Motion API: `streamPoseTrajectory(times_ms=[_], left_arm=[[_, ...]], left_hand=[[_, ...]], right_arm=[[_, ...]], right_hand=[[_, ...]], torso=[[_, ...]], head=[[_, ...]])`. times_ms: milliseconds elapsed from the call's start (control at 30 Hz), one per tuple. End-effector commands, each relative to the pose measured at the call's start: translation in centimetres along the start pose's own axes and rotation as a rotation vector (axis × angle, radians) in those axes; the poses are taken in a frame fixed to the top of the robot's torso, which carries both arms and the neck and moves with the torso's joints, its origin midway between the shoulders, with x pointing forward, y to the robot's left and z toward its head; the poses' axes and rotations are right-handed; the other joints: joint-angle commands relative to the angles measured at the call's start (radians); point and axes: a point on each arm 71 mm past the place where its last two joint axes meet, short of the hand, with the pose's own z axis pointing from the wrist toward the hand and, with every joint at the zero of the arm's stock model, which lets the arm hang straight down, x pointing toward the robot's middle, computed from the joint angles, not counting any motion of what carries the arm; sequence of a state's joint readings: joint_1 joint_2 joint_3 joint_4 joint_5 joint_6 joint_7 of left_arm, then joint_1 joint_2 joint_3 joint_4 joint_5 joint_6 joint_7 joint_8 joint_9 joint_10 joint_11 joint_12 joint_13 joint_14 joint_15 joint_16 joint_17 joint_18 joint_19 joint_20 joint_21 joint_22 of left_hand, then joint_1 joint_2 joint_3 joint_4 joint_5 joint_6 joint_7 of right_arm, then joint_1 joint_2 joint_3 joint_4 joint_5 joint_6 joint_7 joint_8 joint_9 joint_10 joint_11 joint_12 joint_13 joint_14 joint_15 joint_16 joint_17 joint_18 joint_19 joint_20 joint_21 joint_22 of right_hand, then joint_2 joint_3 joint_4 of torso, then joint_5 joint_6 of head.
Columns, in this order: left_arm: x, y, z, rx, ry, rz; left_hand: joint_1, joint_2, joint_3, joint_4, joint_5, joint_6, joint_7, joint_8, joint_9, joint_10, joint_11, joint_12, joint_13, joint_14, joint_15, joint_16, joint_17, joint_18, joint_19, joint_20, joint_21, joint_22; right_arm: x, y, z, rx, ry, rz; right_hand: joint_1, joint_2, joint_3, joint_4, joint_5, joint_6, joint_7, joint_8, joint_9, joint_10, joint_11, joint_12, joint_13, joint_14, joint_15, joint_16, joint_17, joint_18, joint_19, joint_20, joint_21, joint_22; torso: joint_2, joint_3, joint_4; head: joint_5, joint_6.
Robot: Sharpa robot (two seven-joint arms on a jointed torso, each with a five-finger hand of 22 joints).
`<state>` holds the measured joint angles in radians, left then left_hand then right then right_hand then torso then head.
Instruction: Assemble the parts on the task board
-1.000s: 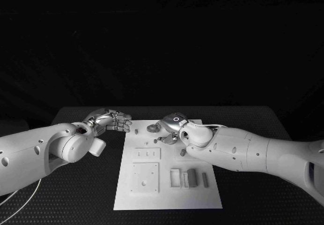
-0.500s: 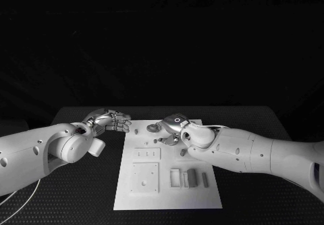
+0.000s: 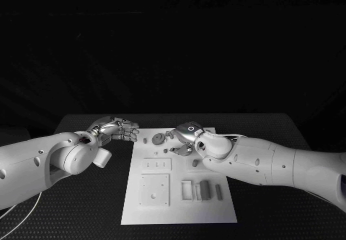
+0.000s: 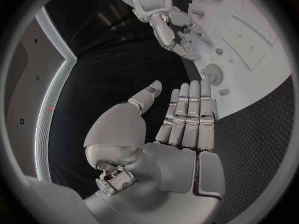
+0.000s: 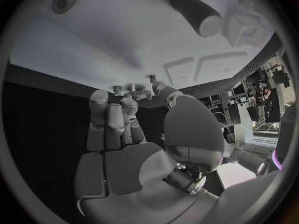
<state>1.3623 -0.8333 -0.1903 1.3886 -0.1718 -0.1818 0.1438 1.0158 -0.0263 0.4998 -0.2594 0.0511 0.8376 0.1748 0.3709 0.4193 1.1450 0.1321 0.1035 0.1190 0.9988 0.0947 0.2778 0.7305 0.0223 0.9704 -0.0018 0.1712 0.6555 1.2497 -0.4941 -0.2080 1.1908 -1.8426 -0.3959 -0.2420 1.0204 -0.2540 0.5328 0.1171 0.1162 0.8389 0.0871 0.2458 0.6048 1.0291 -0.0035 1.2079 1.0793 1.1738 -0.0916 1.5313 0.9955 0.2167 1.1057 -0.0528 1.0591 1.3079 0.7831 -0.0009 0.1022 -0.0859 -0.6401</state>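
Lab: black table [image 3: 86,200], dark backdrop

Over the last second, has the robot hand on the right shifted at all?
Yes, slightly. The right robot hand has crept toward the near end of the white board, judged against the board's far edge; the left robot hand stays put.

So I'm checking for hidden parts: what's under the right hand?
Under the right hand lies the far end of the white board, with small grey parts beside it. Anything directly beneath is covered.

we see the white task board [image 3: 180,210] lying flat mid-table, with small grey parts [image 3: 205,189] lying in its near recesses and scattered toward its far end.
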Motion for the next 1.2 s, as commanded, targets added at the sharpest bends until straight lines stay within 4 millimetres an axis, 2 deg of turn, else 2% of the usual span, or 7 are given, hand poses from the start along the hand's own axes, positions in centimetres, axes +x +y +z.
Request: streamPoseTrajectory(times_ms=[33,300,433,700,933,1067,1200], left_arm=[[0.2,-0.1,0.0,0.010,0.015,0.000],[0.2,-0.1,0.0,0.010,0.012,0.000],[0.1,-0.1,0.0,0.010,0.010,0.001],[0.1,-0.1,0.1,0.011,0.007,0.003],[0.2,-0.2,0.3,0.013,0.009,0.004],[0.5,-0.3,0.5,0.014,0.014,0.004],[0.6,-0.3,0.6,0.014,0.016,0.004]], left_hand=[[0.002,-0.010,0.001,0.005,-0.001,-0.004,0.000,-0.001,-0.001,0.005,0.005,-0.007,0.000,0.004,0.006,-0.004,0.002,0.018,0.000,0.003,-0.005,0.001],[0.002,-0.010,0.001,0.004,-0.001,-0.004,0.000,-0.001,-0.001,0.005,0.005,-0.007,0.000,0.004,0.006,-0.004,0.002,0.018,0.000,0.003,-0.006,0.001],[0.002,-0.010,0.001,0.004,-0.001,-0.004,0.000,-0.001,-0.001,0.005,0.005,-0.007,0.000,0.004,0.006,-0.005,0.002,0.018,0.000,0.003,-0.006,0.001],[0.002,-0.010,0.001,0.004,-0.001,-0.004,0.000,-0.001,-0.001,0.005,0.005,-0.007,0.000,0.004,0.006,-0.005,0.003,0.018,0.001,0.003,-0.006,0.002],[0.002,-0.011,0.001,0.004,-0.001,-0.004,0.000,-0.001,-0.002,0.005,0.005,-0.007,0.000,0.004,0.006,-0.005,0.003,0.018,0.001,0.003,-0.006,0.002],[0.002,-0.011,0.001,0.004,-0.001,-0.004,0.000,-0.001,-0.002,0.005,0.005,-0.008,0.000,0.004,0.006,-0.005,0.003,0.018,0.001,0.003,-0.006,0.002],[0.002,-0.011,0.001,0.004,-0.001,-0.004,0.000,-0.001,-0.002,0.005,0.005,-0.008,0.000,0.004,0.006,-0.005,0.003,0.018,0.001,0.003,-0.006,0.002]], right_arm=[[-0.2,0.1,-0.1,-0.001,-0.013,0.000],[-1.1,-0.2,-0.1,0.009,-0.079,0.040],[-2.0,-0.3,0.3,0.015,-0.132,0.074],[-2.7,0.3,2.1,0.020,-0.139,0.166],[-2.5,1.5,3.8,0.003,-0.093,0.198],[-2.3,1.5,4.4,0.013,-0.070,0.206],[-2.0,1.6,5.0,0.020,-0.049,0.206]], right_hand=[[0.003,0.002,-0.003,-0.004,0.003,0.151,0.027,0.006,0.001,-0.021,0.008,0.005,-0.001,0.001,-0.005,-0.003,0.001,0.045,0.000,-0.007,0.000,0.018],[0.009,-0.001,-0.003,-0.009,0.004,0.143,0.028,0.001,-0.001,-0.020,0.009,0.005,-0.003,-0.002,-0.005,-0.005,-0.004,0.045,0.000,-0.007,0.000,0.017],[0.027,-0.001,-0.004,-0.028,0.004,0.132,0.033,-0.005,-0.002,-0.023,0.013,0.003,-0.005,-0.012,-0.001,-0.010,-0.018,0.045,-0.002,-0.007,-0.003,0.016],[0.062,-0.012,-0.005,-0.070,0.004,0.074,0.055,-0.034,-0.012,-0.038,0.034,0.002,-0.005,-0.038,0.017,-0.018,-0.046,0.045,-0.009,0.000,-0.013,0.015],[0.089,-0.004,-0.010,-0.131,0.004,0.026,0.077,-0.058,-0.026,-0.077,0.056,-0.001,-0.004,-0.082,0.039,-0.030,-0.059,0.045,-0.038,0.020,-0.029,0.016],[0.086,-0.001,-0.011,-0.144,0.005,0.014,0.079,-0.063,-0.031,-0.087,0.059,0.001,-0.003,-0.091,0.042,-0.030,-0.057,0.045,-0.045,0.027,-0.033,0.016],[0.079,0.002,-0.011,-0.150,0.005,0.003,0.079,-0.069,-0.037,-0.093,0.059,0.004,-0.002,-0.096,0.042,-0.028,-0.055,0.045,-0.048,0.031,-0.033,0.017]], torso=[[0.000,0.0004,0.0002],[0.000,0.0003,0.0002],[0.000,-0.0001,0.0008],[0.000,-0.0012,0.0024],[0.000,-0.0020,0.0026],[0.000,-0.0032,0.0048],[0.000,-0.0030,0.0038]], head=[[-0.001,0.001],[-0.001,0.004],[-0.001,0.006],[-0.001,0.009],[0.001,0.011],[0.002,0.011],[0.005,0.010]])
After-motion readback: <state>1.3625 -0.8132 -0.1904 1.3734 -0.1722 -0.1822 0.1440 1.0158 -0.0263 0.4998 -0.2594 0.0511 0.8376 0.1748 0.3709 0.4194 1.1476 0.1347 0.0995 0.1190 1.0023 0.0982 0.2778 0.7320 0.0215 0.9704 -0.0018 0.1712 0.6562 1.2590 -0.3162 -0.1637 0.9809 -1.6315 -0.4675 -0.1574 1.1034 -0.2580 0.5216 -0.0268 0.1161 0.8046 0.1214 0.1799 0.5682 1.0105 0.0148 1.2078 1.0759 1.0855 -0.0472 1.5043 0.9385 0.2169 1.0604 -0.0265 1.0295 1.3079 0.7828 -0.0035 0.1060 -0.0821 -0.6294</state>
